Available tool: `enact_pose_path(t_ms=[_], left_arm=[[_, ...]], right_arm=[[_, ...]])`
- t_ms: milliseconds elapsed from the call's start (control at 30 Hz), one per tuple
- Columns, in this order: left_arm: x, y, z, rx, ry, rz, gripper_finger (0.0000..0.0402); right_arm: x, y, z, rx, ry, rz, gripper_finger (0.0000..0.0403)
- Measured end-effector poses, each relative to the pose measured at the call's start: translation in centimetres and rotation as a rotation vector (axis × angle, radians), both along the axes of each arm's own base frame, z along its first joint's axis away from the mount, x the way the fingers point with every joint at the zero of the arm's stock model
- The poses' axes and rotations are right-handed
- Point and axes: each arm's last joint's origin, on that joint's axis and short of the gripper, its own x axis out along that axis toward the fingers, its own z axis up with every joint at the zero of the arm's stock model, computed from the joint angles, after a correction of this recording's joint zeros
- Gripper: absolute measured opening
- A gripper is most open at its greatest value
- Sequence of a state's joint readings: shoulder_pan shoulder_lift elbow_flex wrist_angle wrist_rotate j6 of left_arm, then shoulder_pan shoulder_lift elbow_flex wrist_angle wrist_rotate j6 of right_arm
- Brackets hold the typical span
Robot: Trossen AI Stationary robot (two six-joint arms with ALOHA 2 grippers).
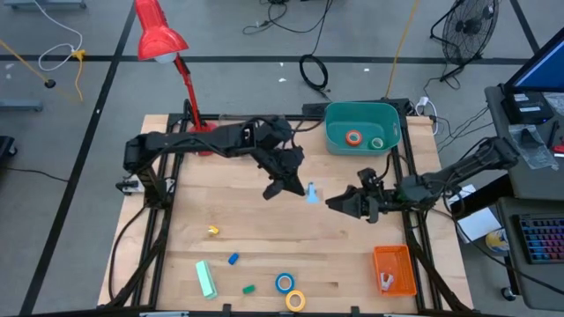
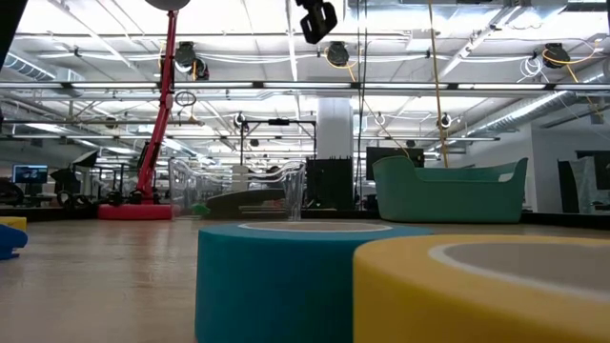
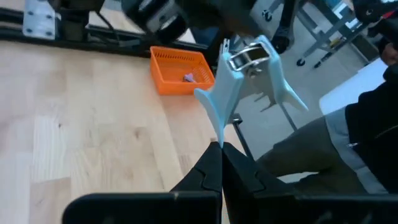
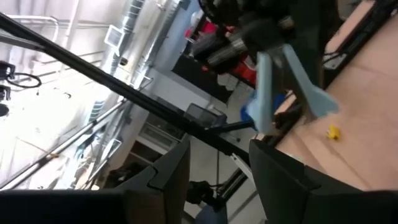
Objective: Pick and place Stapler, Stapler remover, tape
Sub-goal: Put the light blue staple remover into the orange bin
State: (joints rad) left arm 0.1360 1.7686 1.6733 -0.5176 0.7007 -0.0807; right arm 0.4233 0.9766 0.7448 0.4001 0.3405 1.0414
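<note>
The pale blue stapler remover [image 1: 311, 191] is in my left gripper [image 1: 298, 184], which is shut on it above the middle of the table. My right gripper [image 1: 333, 204] is open, just to the table's right of the remover and pointing at it. In the right wrist view the remover [image 4: 281, 84] shows beyond my open fingers. A pale green stapler [image 1: 205, 279] lies flat near the near-left edge. Blue tape [image 1: 284, 282] and yellow tape [image 1: 295, 300] lie flat at the near edge. Orange tape [image 1: 353, 137] and green tape [image 1: 377, 143] lie in the teal bin [image 1: 336, 132]. My left gripper pinches the stapler remover by the tip of one pale blue wing [image 3: 217, 134], between the two shut fingers [image 3: 208, 171]. The metal-jawed end [image 3: 247, 57] sticks out beyond the fingertips. The remover is lifted clear of the table.
An orange basket [image 1: 394, 269] with a small item in it stands at the near-right corner. Small yellow [image 1: 212, 231], blue [image 1: 233, 259] and green [image 1: 249, 288] pieces lie on the near-left wood. A red lamp [image 1: 161, 40] stands at the far-left edge.
</note>
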Motion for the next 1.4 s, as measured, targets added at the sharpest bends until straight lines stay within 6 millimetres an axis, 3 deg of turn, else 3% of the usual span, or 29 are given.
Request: enact_pose_path(t_ms=[900,1067,1400], left_arm=[[0.1,-0.5,0.1,-0.004,-0.002,0.007,0.0],[0.1,-0.5,0.1,-0.009,0.001,0.008,0.0],[0.0,-0.6,0.1,-0.058,0.028,-0.015,0.0001]], right_arm=[[2.5,-0.5,-1.5,-0.015,0.018,-0.036,0.0154],[2.6,-0.4,-1.6,-0.008,0.024,-0.035,0.012],[2.6,-0.4,-1.5,-0.04,0.015,-0.034,0.0006]])
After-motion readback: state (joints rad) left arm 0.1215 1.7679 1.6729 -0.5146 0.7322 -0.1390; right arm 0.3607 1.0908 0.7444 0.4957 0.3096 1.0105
